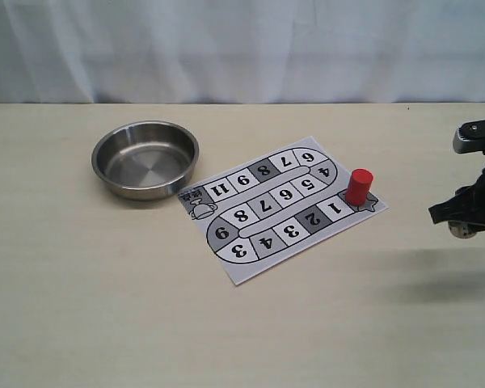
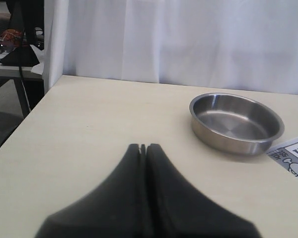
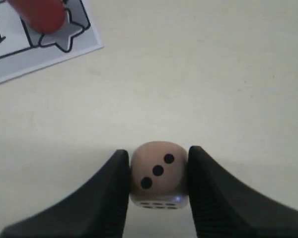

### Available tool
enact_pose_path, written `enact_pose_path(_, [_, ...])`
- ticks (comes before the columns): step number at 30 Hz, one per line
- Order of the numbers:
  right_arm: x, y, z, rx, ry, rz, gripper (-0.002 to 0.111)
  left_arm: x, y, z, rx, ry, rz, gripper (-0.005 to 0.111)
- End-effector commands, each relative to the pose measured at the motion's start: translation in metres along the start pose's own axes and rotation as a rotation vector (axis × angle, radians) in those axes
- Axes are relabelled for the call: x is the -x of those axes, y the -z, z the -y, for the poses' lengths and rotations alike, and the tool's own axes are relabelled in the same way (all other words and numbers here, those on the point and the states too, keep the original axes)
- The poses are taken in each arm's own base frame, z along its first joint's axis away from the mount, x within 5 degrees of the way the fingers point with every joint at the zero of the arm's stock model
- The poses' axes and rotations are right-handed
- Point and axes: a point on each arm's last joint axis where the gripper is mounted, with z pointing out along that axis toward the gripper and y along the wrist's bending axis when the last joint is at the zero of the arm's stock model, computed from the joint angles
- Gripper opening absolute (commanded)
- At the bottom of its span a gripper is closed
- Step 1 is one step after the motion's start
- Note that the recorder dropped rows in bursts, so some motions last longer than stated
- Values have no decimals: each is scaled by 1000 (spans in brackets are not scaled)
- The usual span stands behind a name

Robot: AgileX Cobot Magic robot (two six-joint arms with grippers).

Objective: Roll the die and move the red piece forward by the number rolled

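The pale beige die [image 3: 158, 173] sits between the black fingers of my right gripper [image 3: 158, 171], which is shut on it; its three-pip face points at the camera. In the exterior view that gripper [image 1: 462, 225] hangs above the table at the right edge, with the die [image 1: 464, 231] just visible under it. The red piece [image 1: 359, 186] stands upright on the star square at the board's right end, beside square 1; the right wrist view catches it blurred [image 3: 42, 14]. My left gripper [image 2: 144, 147] is shut on nothing, out of the exterior view.
A printed paper board [image 1: 281, 207] with numbered squares lies mid-table. A round steel bowl [image 1: 145, 159] stands left of it, also seen from the left wrist camera [image 2: 236, 121]. A white curtain backs the table. The table's left edge drops off near the left arm.
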Motion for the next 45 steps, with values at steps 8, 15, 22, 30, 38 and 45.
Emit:
enact_pose_path(8, [0,-20,-10,54,-13,1,4,3,1,0,-1,-4,18,0])
enact_pose_path(15, [2,-24,-6,14,64,31,8,3,1,0,-1,-4,18,0])
enact_pose_path(22, [0,-24,-10,57,-7,6,25,3,1,0,-1,-2,17,0])
enact_pose_path(30, [2,-30,-48,504,-91,6,72,3,1,0,-1,-2,17,0])
enact_pose_path(38, [9,-26,-41,424,-112,72,101,3,1,0,-2,0,17,0])
enact_pose_path(45, [11,-28,-36,365,-120,90,101,3,1,0,-2,0,17,0])
